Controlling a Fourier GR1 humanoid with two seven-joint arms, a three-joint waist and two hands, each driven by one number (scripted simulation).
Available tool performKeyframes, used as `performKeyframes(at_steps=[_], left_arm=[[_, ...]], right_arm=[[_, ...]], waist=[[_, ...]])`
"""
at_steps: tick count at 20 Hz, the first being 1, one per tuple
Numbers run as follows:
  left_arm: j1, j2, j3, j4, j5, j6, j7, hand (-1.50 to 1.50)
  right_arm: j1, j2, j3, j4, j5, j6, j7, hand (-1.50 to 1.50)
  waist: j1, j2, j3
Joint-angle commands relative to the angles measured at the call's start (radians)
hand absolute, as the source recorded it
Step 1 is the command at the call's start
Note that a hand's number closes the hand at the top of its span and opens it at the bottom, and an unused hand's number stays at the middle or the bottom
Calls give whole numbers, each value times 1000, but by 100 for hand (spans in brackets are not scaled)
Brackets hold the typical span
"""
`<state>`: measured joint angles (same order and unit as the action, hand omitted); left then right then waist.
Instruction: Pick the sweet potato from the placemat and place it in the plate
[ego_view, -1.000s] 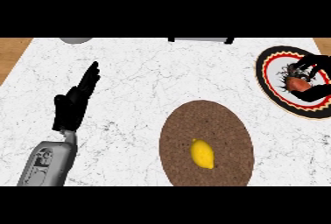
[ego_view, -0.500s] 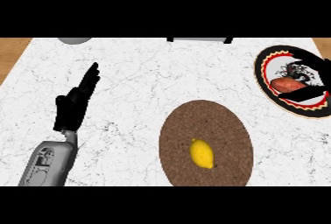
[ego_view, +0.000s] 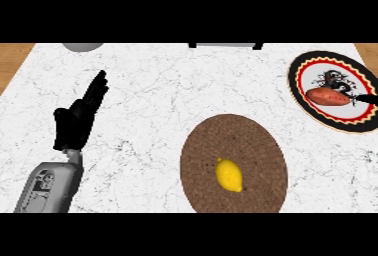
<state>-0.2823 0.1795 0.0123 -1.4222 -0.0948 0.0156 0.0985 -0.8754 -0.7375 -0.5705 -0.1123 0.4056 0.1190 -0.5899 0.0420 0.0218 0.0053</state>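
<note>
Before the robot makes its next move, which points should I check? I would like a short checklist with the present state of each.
1. Sweet potato lies on the plate: ok.
2. Sweet potato off the placemat: ok.
3. Right hand clear of the sweet potato: cannot tell, only dark fingertips show at the view's edge.
4. Lemon undisturbed on the placemat: ok.
5. Left hand resting open at the left, away from all items: ok.

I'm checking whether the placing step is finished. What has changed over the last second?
The right hand, which covered the sweet potato over the plate, has let go and pulled back toward the right edge; only a dark fingertip shows there. The sweet potato lies uncovered on the plate. The left hand, lemon and placemat stayed put.
</note>
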Motion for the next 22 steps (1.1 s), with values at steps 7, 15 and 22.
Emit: performKeyframes(at_steps=[7,15,22], left_arm=[[-4,-2,4,-12,11,-12,-12,0],[0,-8,3,-22,9,-8,-1,0],[5,-44,-31,-16,-21,19,3,0]], right_arm=[[131,-229,-108,18,-105,184,12,-150],[236,-258,-107,-3,-105,257,-83,-150],[281,-261,-117,0,-113,286,-106,-150]], waist=[[5,7,4],[12,8,7],[14,10,9]])
